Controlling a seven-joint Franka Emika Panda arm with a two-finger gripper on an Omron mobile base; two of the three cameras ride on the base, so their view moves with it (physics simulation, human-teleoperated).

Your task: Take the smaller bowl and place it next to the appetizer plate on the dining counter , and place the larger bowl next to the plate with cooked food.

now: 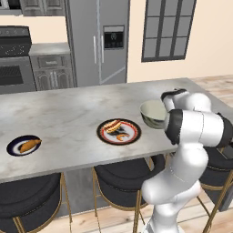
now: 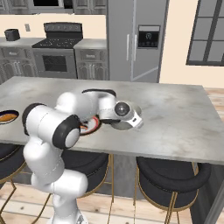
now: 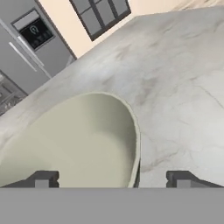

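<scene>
**A:** Where is the larger bowl, and why does it sit there?

**B:** The larger bowl (image 1: 153, 113) rests on the dining counter (image 1: 68, 118), just to the right of the plate with cooked food (image 1: 119, 131) — near it, with a thin strip of marble between them. That is the spot the task names, so I judge this bowl is delivered. It stands upright, cream inside, dark and mottled outside.

**A:** Is the gripper holding it?

**B:** No. In the hand view the gripper (image 3: 113, 179) has its two dark fingertips spread wide, one over the bowl's cream hollow and one beyond the rim above bare marble. The rim passes between them and neither tip touches it. The spread reads as a release, and lifting straight away looks safest, since a sideways move could catch the rim.

**A:** What is inside the containers?

**B:** The larger bowl is empty — smooth cream, nothing in it. The plate beside it has a dark rim and holds cooked food in orange, red and black; the pieces are a hot dog in a bun and a curled orange piece. Far along the counter, towards the left end and well apart from both, the appetizer plate (image 1: 24, 145) carries one orange-brown piece on a white centre inside a blue-black rim.

**A:** Anything below the counter?

**B:** Dark round stools (image 1: 123, 175) with gold legs are tucked under its near edge
</scene>
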